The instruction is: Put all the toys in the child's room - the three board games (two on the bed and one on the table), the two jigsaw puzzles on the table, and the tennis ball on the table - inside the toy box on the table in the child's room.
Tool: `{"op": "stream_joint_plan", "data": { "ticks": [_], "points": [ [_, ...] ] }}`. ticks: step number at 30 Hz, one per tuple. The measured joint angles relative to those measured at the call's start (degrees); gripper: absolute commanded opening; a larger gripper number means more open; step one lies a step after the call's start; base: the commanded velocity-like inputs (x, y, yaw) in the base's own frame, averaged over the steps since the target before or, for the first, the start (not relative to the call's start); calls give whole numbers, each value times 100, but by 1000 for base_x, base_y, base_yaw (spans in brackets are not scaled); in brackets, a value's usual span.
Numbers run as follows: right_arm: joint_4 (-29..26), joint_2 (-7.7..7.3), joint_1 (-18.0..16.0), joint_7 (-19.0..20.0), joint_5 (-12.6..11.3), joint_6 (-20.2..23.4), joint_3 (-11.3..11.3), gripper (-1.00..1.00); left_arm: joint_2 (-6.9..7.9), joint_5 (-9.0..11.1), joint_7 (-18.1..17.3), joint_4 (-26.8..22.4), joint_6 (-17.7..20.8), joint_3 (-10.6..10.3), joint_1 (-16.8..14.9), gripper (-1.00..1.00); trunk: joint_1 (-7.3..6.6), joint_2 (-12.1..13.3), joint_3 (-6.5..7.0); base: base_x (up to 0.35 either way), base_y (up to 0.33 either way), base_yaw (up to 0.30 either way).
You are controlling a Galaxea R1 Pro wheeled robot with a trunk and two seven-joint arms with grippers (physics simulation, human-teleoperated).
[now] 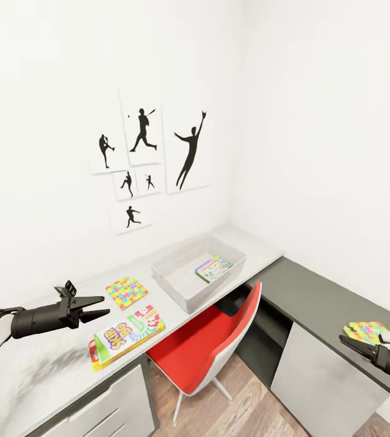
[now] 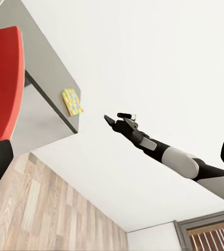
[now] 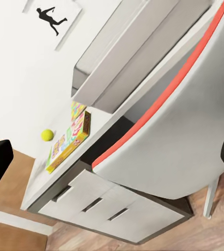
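Evidently your left claw (image 1: 97,306) stood open, empty; the Skip-Bo box (image 1: 126,335), at its five o'clock on the desk (image 1: 31,370), looked light, stiff: take its long edges. Right claw's (image 1: 349,345) state: open, empty.

We face a corner of plain white walls (image 1: 316,121). On the left wall hang six posters (image 1: 146,164) with black silhouettes of ball players. A red chair (image 1: 210,346) with a white shell is pushed in at the L-shaped surface (image 1: 316,291), above white drawers (image 3: 98,204). Below lies a wood-plank floor (image 1: 255,406). The light is soft and even.
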Motion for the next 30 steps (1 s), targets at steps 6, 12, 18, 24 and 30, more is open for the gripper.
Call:
{"op": "stream_joint_plan", "data": {
  "ticks": [6,12,18,24,30],
  "points": [
    [-3,12,0,0,0,1,0,100,0,0,0,0,0,-2,0,100,0,0,48,0,0,-207],
    [-3,29,0,0,0,3,0,100,0,0,2,0,0,-2,0,100,0,0,95,0,0,-207],
    [-5,38,0,0,0,3,0,100,-3,0,6,0,-5,-3,0,100,0,0,142,0,0,-207],
    [-5,51,-2,1,0,4,1,100,-21,0,14,-1,-8,-4,-1,100,1,-3,184,0,0,-207],
    [-7,88,-4,1,1,4,0,100,-42,-23,29,-1,-100,-12,-3,100,1,-7,225,0,0,-207]
  ]
}}
